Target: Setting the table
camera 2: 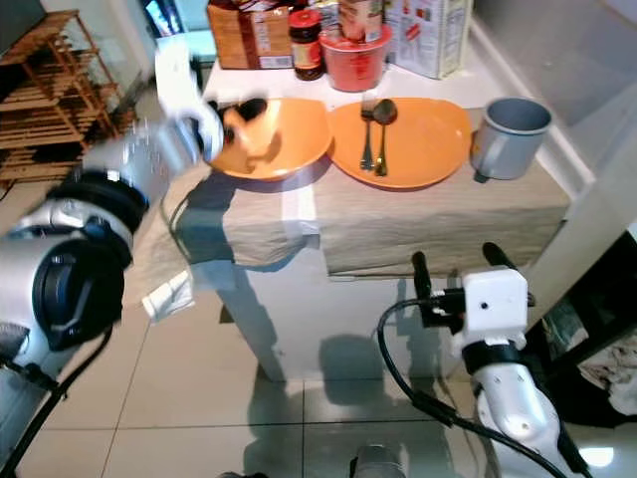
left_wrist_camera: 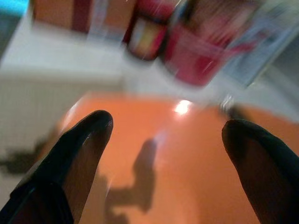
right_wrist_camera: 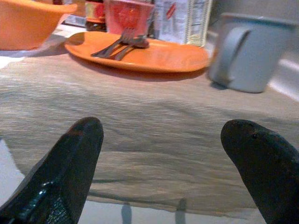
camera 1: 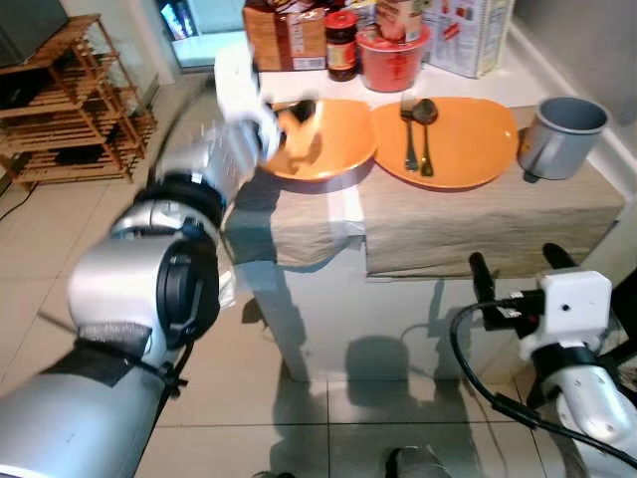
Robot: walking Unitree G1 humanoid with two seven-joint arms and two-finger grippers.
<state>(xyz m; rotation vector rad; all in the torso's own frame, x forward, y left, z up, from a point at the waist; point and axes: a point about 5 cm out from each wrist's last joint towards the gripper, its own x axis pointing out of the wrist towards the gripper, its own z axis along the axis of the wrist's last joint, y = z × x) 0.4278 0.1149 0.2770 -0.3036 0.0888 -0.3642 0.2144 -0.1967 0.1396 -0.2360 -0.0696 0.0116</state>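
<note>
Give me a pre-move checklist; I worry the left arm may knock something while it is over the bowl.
1. Left gripper open: ok, fingers spread wide, nothing between them.
2. Left gripper over the bowl: ok, though the arm is motion-blurred, so contact cannot be told.
3. Fork and spoon placed: ok, side by side on the plate.
4. Mug upright: ok, right of the plate on the placemat.
5. Clutter behind the bowl: not ok, the jar and red cup stand close.
6. Right gripper clear: ok, open, low before the table edge.
</note>
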